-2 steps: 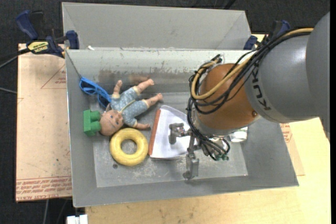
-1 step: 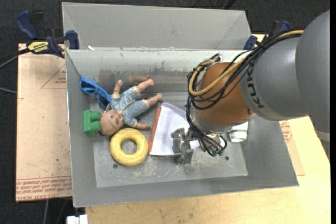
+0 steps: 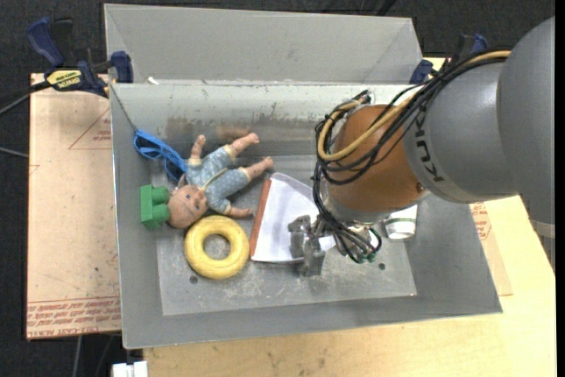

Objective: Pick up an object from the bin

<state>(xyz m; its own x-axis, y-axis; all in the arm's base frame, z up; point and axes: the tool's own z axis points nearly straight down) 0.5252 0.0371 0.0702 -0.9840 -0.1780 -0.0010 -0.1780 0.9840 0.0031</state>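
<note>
Towards the front of the bin [image 3: 265, 294], the gripper [image 3: 306, 253] hangs low at the near corner of a white booklet with an orange edge [image 3: 275, 221]. Whether it is wide or narrow I cannot tell. A yellow ring [image 3: 216, 248] lies just beside the booklet. Further back are a green block [image 3: 154, 207], a doll [image 3: 216, 179] in blue, and a blue plastic piece [image 3: 157, 148] near the back wall.

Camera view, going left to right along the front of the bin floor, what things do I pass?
green block → yellow ring → white booklet
</note>
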